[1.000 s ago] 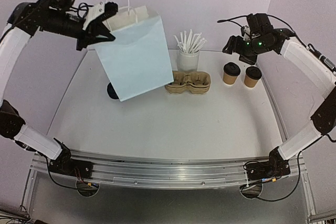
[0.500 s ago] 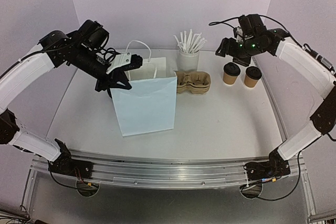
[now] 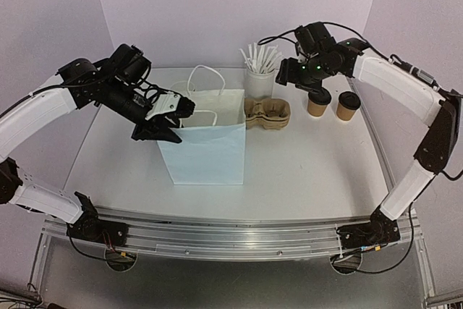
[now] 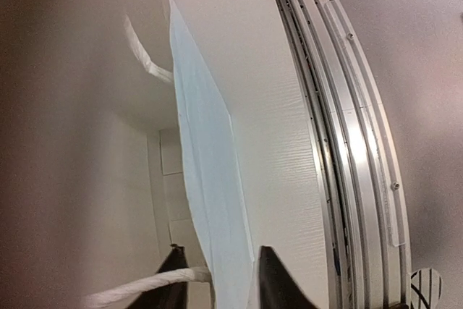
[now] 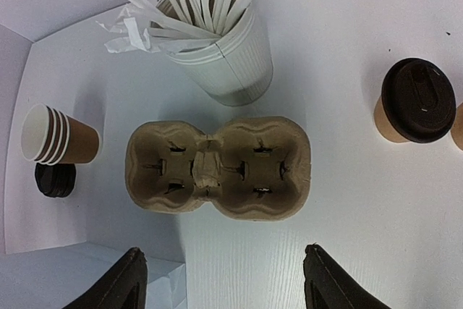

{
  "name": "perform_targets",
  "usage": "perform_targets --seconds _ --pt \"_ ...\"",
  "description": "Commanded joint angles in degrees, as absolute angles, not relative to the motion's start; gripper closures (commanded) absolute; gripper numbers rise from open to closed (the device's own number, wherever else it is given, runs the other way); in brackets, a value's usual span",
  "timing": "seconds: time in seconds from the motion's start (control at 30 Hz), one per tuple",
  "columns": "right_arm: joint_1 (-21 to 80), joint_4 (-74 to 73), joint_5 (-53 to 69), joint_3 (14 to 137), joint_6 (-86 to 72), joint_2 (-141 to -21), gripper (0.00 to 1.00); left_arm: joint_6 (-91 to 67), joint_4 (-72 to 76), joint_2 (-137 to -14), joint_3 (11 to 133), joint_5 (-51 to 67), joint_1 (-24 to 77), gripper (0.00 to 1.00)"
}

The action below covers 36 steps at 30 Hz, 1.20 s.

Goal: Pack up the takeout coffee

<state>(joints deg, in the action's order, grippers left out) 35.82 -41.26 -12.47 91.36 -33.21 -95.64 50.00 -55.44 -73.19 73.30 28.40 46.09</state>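
Observation:
The tan pulp carrier point(image 3: 268, 113) point(image 5: 217, 168) lies empty at the back middle of the table. Right of it stand two lidded brown cups point(image 3: 318, 100) point(image 3: 348, 105), one of them in the right wrist view point(image 5: 416, 103). A stack of brown cups point(image 5: 58, 135) stands upright beside a stack of black lids point(image 5: 54, 179). My right gripper point(image 3: 283, 76) point(image 5: 228, 284) hovers open and empty above the carrier. My left gripper point(image 3: 177, 119) point(image 4: 221, 284) sits at the top left rim of the standing white bag point(image 3: 206, 139), jaws slightly apart astride its wall point(image 4: 210, 200).
A white cup of white sticks point(image 3: 259, 81) point(image 5: 224, 56) stands just behind the carrier. The bag's cord handle point(image 4: 145, 287) lies across my left finger. The metal rail point(image 3: 231, 226) runs along the near table edge.
The left arm brought the raised bag down to stand on the table, and its jaws have parted. The right arm has swung left from above the cups to above the carrier.

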Motion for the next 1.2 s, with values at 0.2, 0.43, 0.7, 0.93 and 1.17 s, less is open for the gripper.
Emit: perform_targets --seconds 0.2,0.43,0.7,0.93,1.17 --pt "40.51 -40.86 -18.44 102.14 -36.42 -112.65 0.39 44.18 -56.56 -71.09 83.54 27.11 40.64 0.17" --pt "40.78 -40.98 -19.93 107.47 -36.47 -121.10 0.48 43.45 -60.04 -69.33 87.13 30.32 35.07 0.07" --pt "40.81 -41.30 -21.71 109.38 -35.45 -126.12 0.57 42.01 -57.45 -68.07 84.70 29.85 34.81 0.06" --pt "40.81 -41.64 -19.75 111.27 -35.56 -128.91 0.64 42.45 -57.19 -68.50 84.76 29.71 34.55 0.06" --pt "40.80 -41.74 -20.44 110.82 -35.37 -128.84 0.83 42.29 -57.06 -68.66 84.52 30.09 34.37 0.06"
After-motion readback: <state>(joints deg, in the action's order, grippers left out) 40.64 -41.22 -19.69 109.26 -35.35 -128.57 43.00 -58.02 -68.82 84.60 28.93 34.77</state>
